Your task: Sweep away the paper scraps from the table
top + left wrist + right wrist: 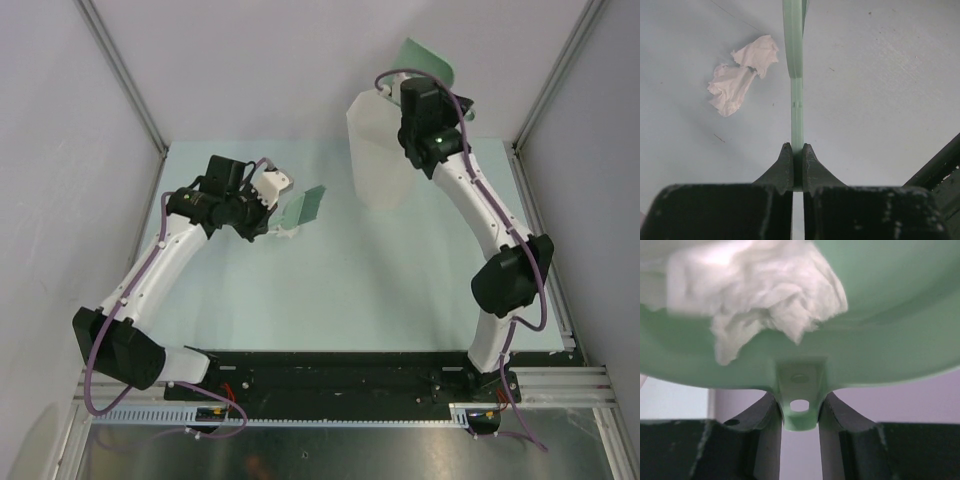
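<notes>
In the left wrist view two crumpled white paper scraps [740,75] lie on the pale table [880,75], just left of a thin green sweeper blade [796,75] seen edge-on. My left gripper [796,150] is shut on that blade's stem. From above, the blade [303,205] sticks out to the right of the left gripper [268,208]. My right gripper [800,400] is shut on the tab handle of a green dustpan [890,340], which carries a white paper wad [755,295]. The dustpan [430,60] is raised at the back right, above the white bin [380,150].
The tall white bin stands on the table [350,290] at the back, right of centre, beside the right arm. Grey walls and metal rails enclose the table on three sides. The arm bases sit on a black plate [340,375] at the near edge.
</notes>
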